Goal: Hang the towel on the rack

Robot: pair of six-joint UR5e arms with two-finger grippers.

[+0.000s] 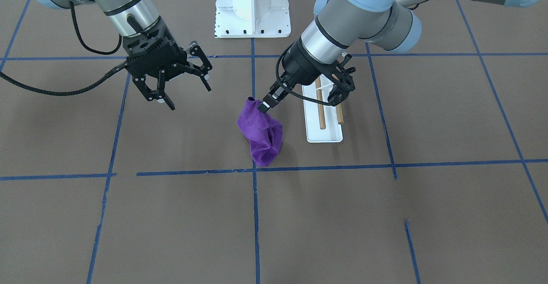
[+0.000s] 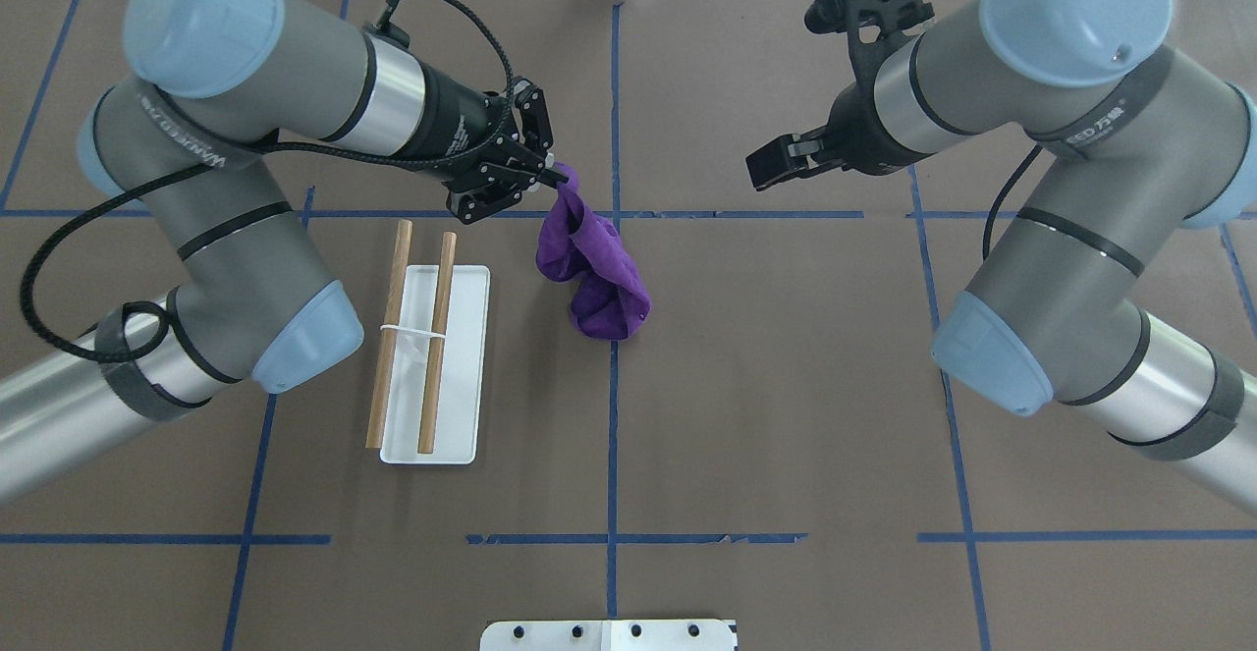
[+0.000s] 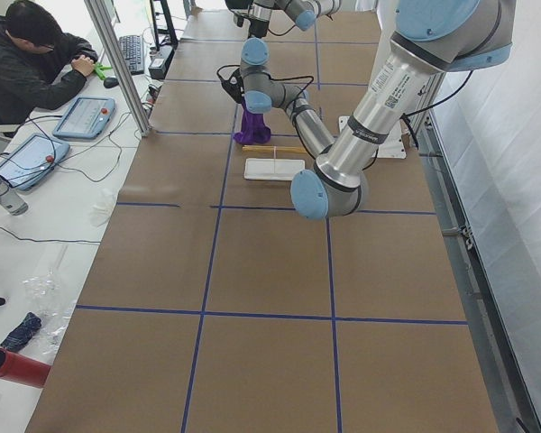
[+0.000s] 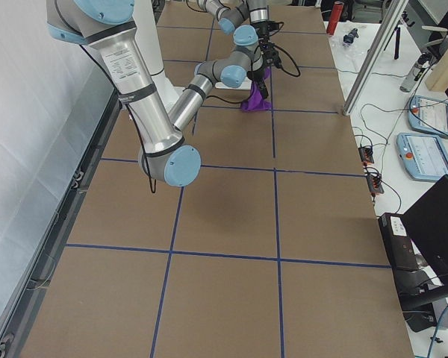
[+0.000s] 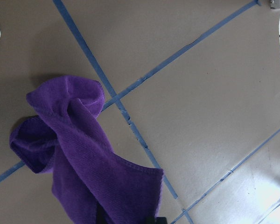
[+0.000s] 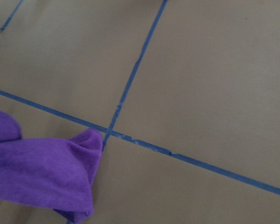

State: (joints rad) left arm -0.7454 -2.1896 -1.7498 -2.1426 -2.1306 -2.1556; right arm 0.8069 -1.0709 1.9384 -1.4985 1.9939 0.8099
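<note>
Towel (image 5: 84,163) closest to the lens, filling the lower left of the left wrist view: deep purple, fuzzy, twisted into loose folds. Pinched at its top corner by the left claw (image 2: 560,178), fingers clamped together on the cloth. Hangs down from that claw as a crumpled column, lower folds bunched on the brown worktop (image 2: 786,386) below the claw and a little toward the robot. Sits by a crossing of blue tape lines (image 2: 612,435). Rack (image 2: 462,366) near the left claw, on its outer side and closer to the robot, apart from the towel: flat white base on the worktop, two wooden dowels (image 2: 437,337) parallel above it, one over the base, the other along its outer edge. Right claw (image 1: 188,94) raised above the worktop, fingers spread wide and gripping nothing, well apart from the towel and far across from the left claw.
</note>
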